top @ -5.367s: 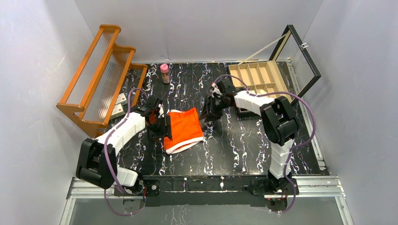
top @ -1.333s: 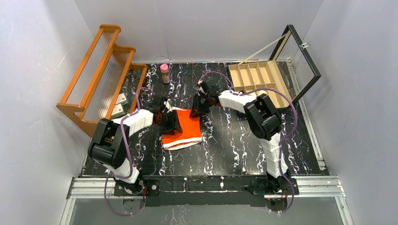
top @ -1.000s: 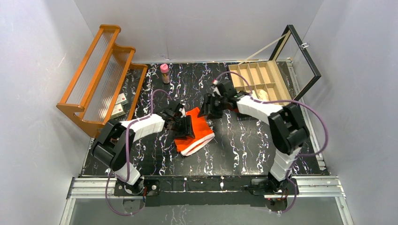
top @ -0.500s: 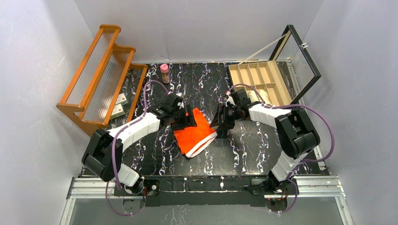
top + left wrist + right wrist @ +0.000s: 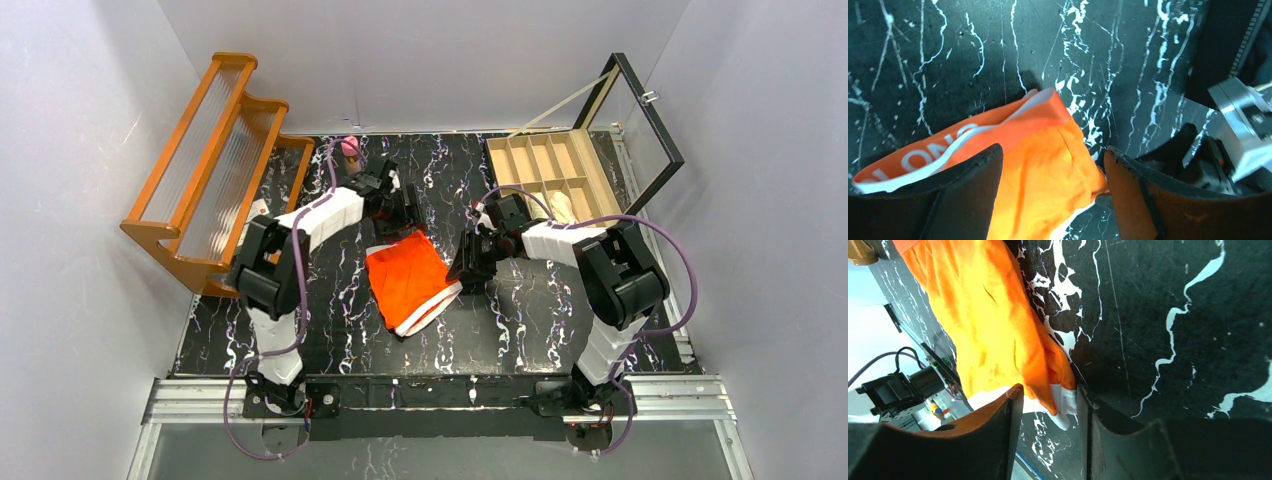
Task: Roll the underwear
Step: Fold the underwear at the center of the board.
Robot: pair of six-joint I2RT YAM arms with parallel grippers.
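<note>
The orange underwear [image 5: 410,280] with white trim lies flat on the black marbled table, its waistband toward the far side. My left gripper [image 5: 402,214] hovers over its far end, open; in the left wrist view the orange underwear [image 5: 1040,132] shows below the wide-apart left gripper [image 5: 1053,152]. My right gripper [image 5: 466,270] sits low at the cloth's right edge. In the right wrist view a white-trimmed corner of the underwear [image 5: 988,315] lies between the right gripper's [image 5: 1049,388] still-parted fingers. A pale beige bundle [image 5: 562,207] rests in the wooden box.
An orange wooden rack [image 5: 215,150] stands at the far left with small cards [image 5: 258,215] by its foot. A pink-capped bottle [image 5: 350,150] stands at the back. The compartmented wooden box [image 5: 545,165] with its glass lid raised sits at the far right.
My left gripper opened, let go of the orange cloth and drew back toward the far side. The cloth shifted right and turned. My right gripper came down at its right edge, jaws narrowing.
</note>
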